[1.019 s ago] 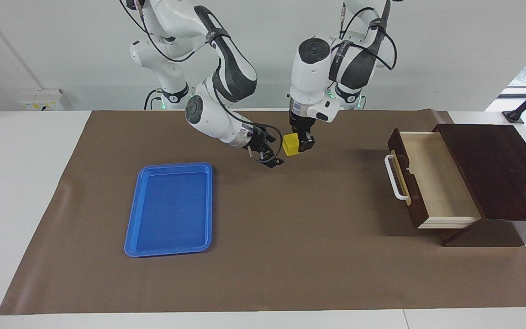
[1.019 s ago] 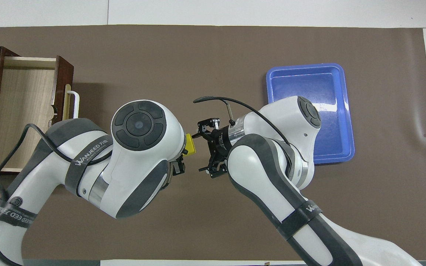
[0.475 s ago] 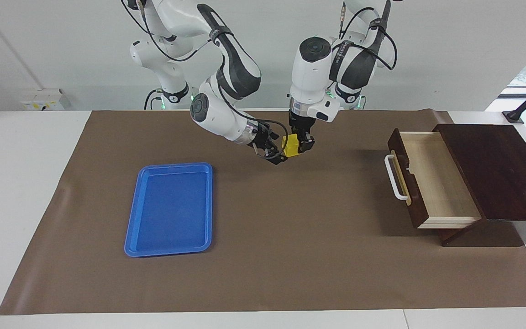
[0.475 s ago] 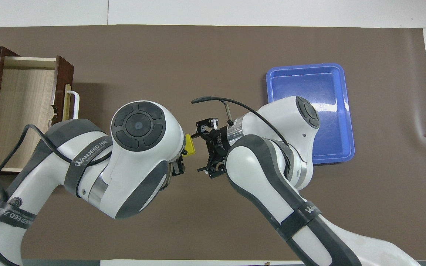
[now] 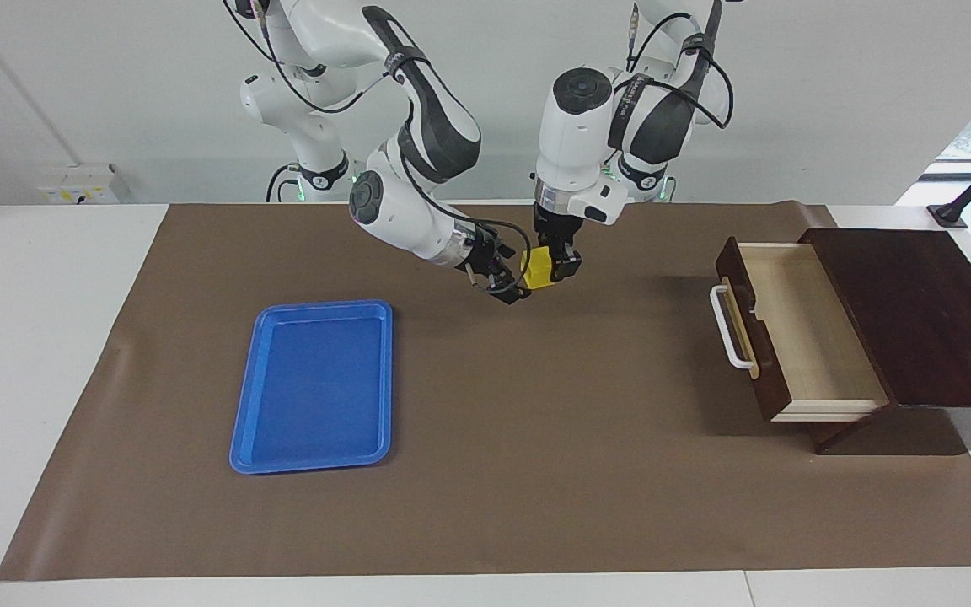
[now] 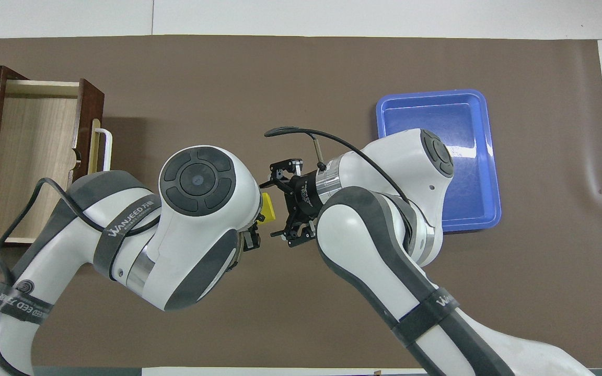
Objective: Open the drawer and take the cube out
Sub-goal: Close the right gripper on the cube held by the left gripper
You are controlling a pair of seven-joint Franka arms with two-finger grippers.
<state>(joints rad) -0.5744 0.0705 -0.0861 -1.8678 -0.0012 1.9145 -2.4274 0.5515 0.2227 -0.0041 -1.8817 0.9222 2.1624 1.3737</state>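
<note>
1. Your left gripper (image 5: 555,268) points straight down in the upper centre of the facing view. It is clenched on the small bright yellow cube (image 5: 537,269), which it holds in the air above the brown table mat (image 5: 536,472).
2. Your right gripper (image 5: 509,282) is angled in from the side with its fingers spread wide. Its tips are just beside the cube. Whether they touch it, I cannot tell.
3. The cube is out of the pale-lined wooden drawer (image 5: 797,337). The drawer stands pulled open from the dark brown wooden box (image 5: 924,320), at mid-height on the frame edge at the left arm's end. Judging by that, the extraction is done and this looks like a handover.
4. Risks at the cube:
   - If you release the left grip before the right fingers have closed squarely on two opposite faces, the cube is likely to drop onto the mat and roll.
   - If the right fingers close on a corner, the cube could twist or squirt out.
   - The two grippers are crowded together, so a small misjudged advance could knock finger against finger.
5. Further out, the flat blue plastic tray (image 5: 317,384) lies in the lower part of the frame toward the right arm's end, well apart from both grippers. A carry toward it with a loose grip could lose the cube on the way.
</note>
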